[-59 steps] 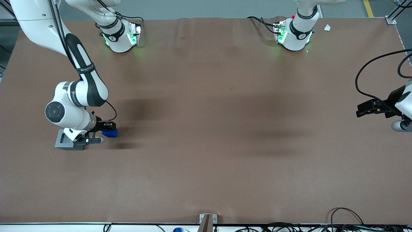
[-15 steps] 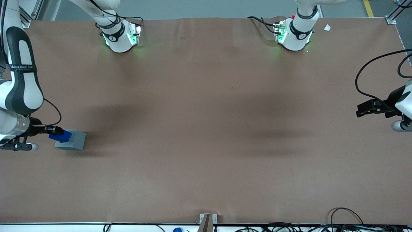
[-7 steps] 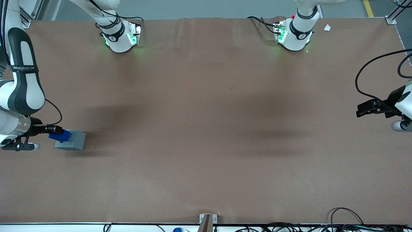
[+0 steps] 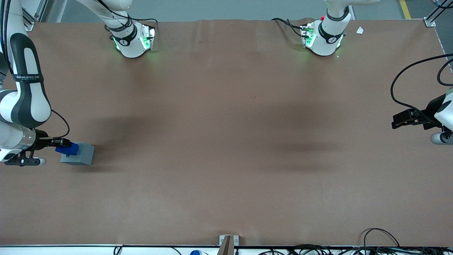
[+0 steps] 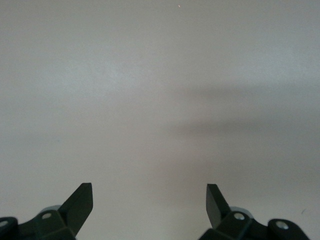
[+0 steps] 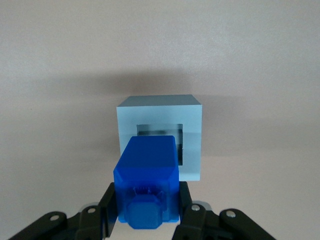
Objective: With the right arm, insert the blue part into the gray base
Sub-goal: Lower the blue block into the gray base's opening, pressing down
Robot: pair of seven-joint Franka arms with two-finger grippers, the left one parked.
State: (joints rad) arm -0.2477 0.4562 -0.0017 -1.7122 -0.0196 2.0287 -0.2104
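**Blue part poised at the mouth of the gray base**

The brown table covering [image 4: 226, 141] is a matte sheet with faint creases, giving the blocks a flat, non-slip floor. Over its working-arm end reaches the right arm [image 4: 24, 95], white with black panels, its wrist pointed nearly straight down so the load comes to the base's opening from above.

The gray base [image 4: 78, 154] sits at about 8 o'clock from the table's middle. In the right wrist view the gray base [image 6: 161, 136] is a smooth, light-gray cube with crisp edges, its square recess turned toward the gripper, as I judge it.

The gripper [image 4: 58, 142], at 9 o'clock from the base, is clamped on the blue part [image 4: 66, 149], fingers pressing its two flanks. The blue part [image 6: 147, 186] is glossy bright plastic, boxy, with a short round stud facing the wrist camera; its leading end overlaps the recess edge. Whether it has entered cannot be told.
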